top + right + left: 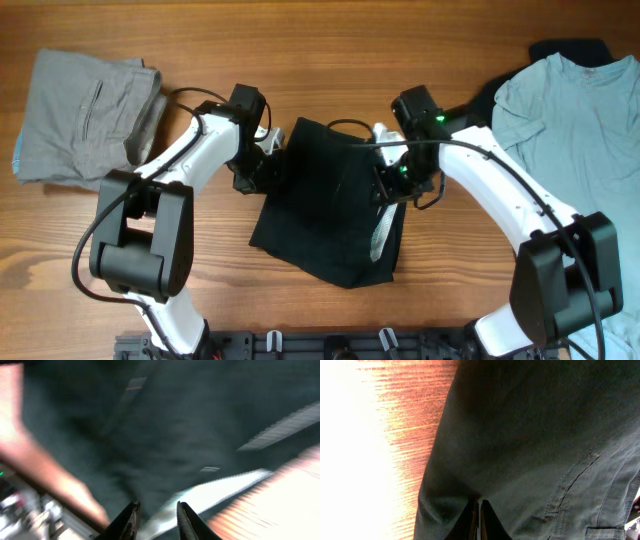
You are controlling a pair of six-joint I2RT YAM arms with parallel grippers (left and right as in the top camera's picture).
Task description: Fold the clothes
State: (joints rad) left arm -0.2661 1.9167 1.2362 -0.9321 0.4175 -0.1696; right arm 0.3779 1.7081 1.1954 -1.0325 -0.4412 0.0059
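The dark garment (325, 200) lies central on the desk (90, 250). The left fingers (489, 525), pressed together, pinch its left edge; the right fingers (129, 519) hover spread above its right side. Lifting one-handed could drag and bunch the cloth.

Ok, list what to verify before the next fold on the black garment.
1. Left gripper shut on the black garment at its left edge: ok.
2. Right gripper holding the right edge: not ok, its fingers stand apart and the view is blurred.
3. Garment lying flat: not ok, a pale strip is turned up at its right edge.
4. Grey pants apart from the garment: ok.
5. Blue t-shirt apart from the right arm: cannot tell.
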